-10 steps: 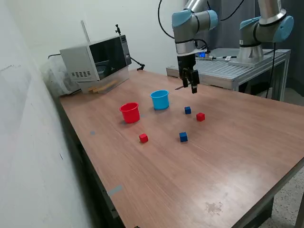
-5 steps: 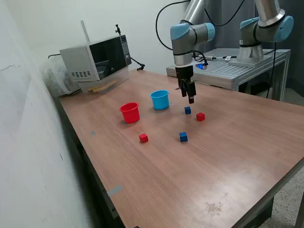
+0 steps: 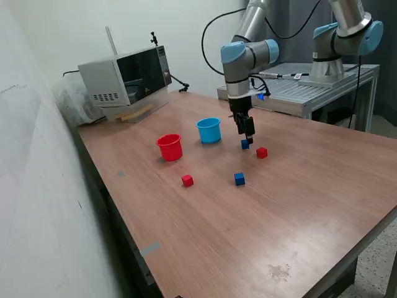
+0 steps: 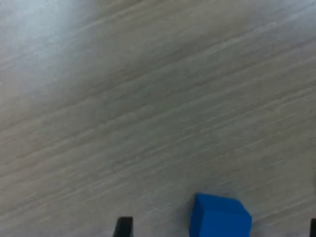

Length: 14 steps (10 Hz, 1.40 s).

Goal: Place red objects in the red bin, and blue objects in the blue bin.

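Observation:
My gripper (image 3: 248, 137) hangs open just above a dark-blue cube (image 3: 245, 144) on the wooden table. In the wrist view that cube (image 4: 219, 217) lies between my two spread fingertips (image 4: 123, 227), untouched. A red cube (image 3: 262, 152) sits close by on the exterior view's right. A second blue cube (image 3: 239, 179) and a second red cube (image 3: 187, 180) lie nearer the front. The light-blue bin (image 3: 209, 130) stands upright just to the exterior view's left of my gripper. The red bin (image 3: 169, 147) stands further left. I cannot see inside either bin.
A microwave (image 3: 127, 77) stands at the back left corner of the table. A second robot arm (image 3: 347, 37) is mounted on a metal bench (image 3: 310, 87) behind the table. A wall runs along the exterior view's left.
My gripper has come down and shifted slightly to the exterior view's left, from well above the table to just over the blue cube. The cubes and bins have not moved.

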### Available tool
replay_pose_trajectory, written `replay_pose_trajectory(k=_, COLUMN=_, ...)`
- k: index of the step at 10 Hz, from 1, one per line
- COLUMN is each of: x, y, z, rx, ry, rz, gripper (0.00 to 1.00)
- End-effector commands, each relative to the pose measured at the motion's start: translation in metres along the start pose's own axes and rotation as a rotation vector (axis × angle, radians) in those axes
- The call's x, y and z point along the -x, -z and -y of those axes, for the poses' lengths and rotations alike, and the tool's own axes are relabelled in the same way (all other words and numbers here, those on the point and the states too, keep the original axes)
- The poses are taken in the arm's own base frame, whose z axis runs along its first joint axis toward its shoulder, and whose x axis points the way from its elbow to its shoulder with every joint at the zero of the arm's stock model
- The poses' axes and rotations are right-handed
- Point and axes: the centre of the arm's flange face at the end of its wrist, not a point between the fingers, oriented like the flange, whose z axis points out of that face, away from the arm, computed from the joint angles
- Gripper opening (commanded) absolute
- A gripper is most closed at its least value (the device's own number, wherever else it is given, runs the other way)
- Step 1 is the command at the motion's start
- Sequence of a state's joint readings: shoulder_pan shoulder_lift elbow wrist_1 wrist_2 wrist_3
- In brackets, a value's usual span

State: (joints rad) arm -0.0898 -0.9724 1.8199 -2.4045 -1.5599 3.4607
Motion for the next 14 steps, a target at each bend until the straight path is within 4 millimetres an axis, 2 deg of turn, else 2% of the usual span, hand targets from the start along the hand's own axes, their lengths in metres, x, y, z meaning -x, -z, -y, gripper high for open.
replay_pose_trajectory(k=1, x=-0.002, y=-0.011, z=-0.006, rx=-0.007, ry=0.001, rz=0.003, gripper=1.00)
replay_pose_trajectory(k=2, x=-0.002, y=-0.011, z=-0.006, rx=0.004, ry=0.001, rz=-0.001, gripper=1.00)
replay_pose_trajectory(k=3, x=-0.003, y=-0.010, z=-0.008, rx=0.023, ry=0.000, rz=-0.007, gripper=0.00)
replay_pose_trajectory(k=8, x=0.004, y=-0.010, z=-0.012, rx=0.022, ry=-0.011, rz=-0.006, gripper=0.00)
replay_pose_trajectory(k=9, x=0.004, y=0.006, z=-0.012, rx=0.041, ry=-0.008, rz=-0.007, gripper=0.00)
replay_pose_trajectory(k=11, x=0.004, y=0.080, z=-0.005, rx=0.116, ry=0.005, rz=-0.030, gripper=0.00)
replay_pose_trajectory(k=12, x=0.006, y=0.108, z=0.000, rx=0.131, ry=0.035, rz=-0.033, gripper=0.00)
replay_pose_trajectory(k=13, x=0.007, y=0.123, z=-0.003, rx=0.147, ry=0.093, rz=-0.033, gripper=0.00)
replay_pose_trajectory(k=14, x=0.027, y=0.133, z=-0.022, rx=0.158, ry=0.077, rz=-0.029, gripper=0.00)
